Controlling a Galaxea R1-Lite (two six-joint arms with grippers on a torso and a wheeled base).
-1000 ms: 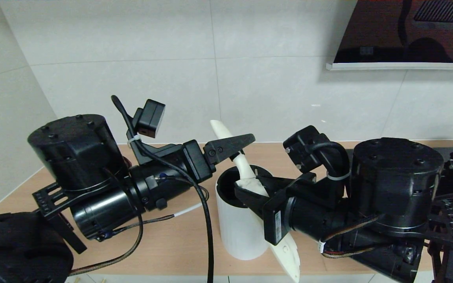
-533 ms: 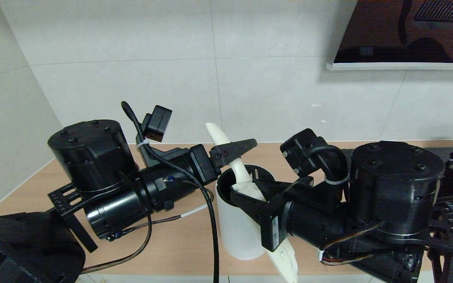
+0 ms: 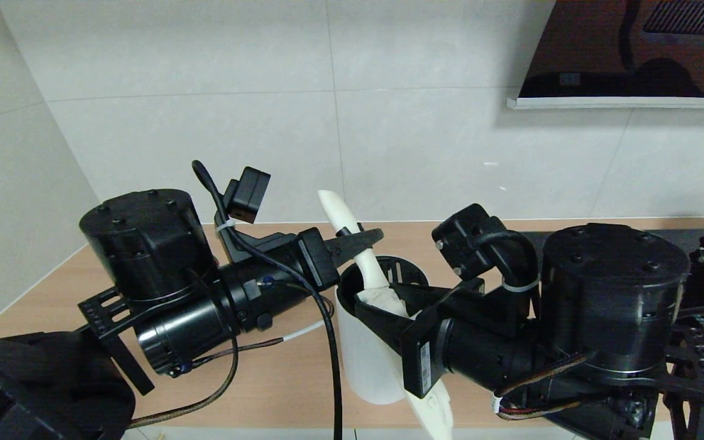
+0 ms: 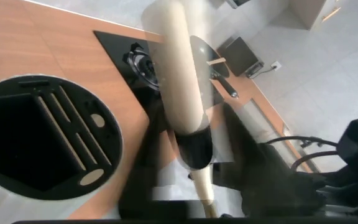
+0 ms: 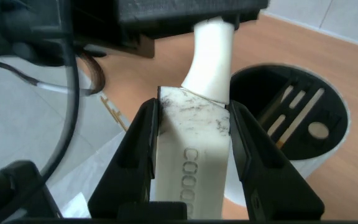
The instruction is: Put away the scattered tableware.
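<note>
Grips the cream spatula (image 3: 369,272) at two places, slanted across the mouth of the white utensil holder (image 3: 361,366). Points its handle tip toward 11 o'clock. Hangs its blade toward 5 o'clock, outside the holder's wall and below the rim. Clamps the round handle from 9 o'clock with the left gripper (image 3: 361,237), closed tight around it. Pinches the flat neck from 4 o'clock with the right gripper (image 3: 388,300), pressed on both edges.

Likely trouble from here:
- Twisting or slipping the spatula by pulling two ways at once.
- Dropping it onto the wooden counter (image 3: 278,366), or off the near edge, by letting go with the blade outside the holder.
- Tipping the holder by nudging its rim with the right gripper.
- Jamming on the insert's narrow slots.
</note>
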